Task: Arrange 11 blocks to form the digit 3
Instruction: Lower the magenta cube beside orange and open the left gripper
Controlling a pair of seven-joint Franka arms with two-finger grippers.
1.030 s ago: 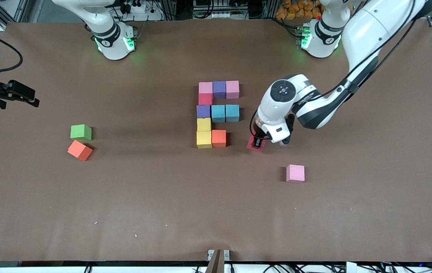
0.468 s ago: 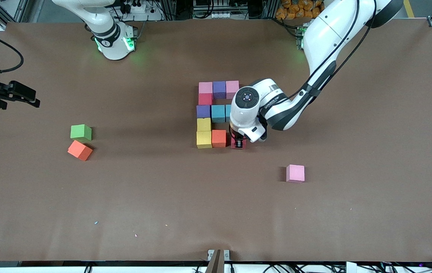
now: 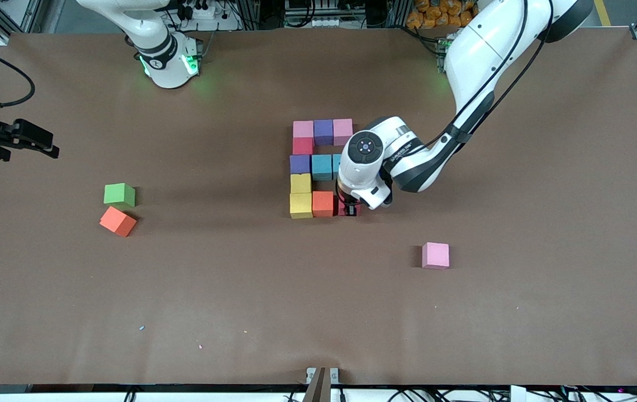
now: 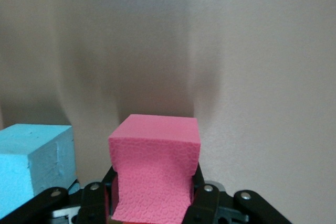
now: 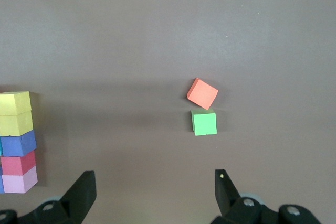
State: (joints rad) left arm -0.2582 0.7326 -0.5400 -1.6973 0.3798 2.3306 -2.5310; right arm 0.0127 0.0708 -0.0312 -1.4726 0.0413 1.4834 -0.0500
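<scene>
Crimson block (image 4: 155, 166) half hidden under left tool (image 3: 350, 210), sky-blue block (image 3: 336, 165) partly covered

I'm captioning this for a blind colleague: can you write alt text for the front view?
The left gripper holds a crimson block down beside the orange block, ending the nearest bar of a blocky figure of coloured cubes mid-table. A loose pink block lies nearer the camera; the right gripper waits open above the table's edge.

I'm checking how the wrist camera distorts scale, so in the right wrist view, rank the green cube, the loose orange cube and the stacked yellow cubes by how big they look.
1. Yellow cubes: two together, the largest patch.
2. Green cube and loose orange cube: they look alike, so no ranking; the orange one sits turned, which only changes its outline.
</scene>
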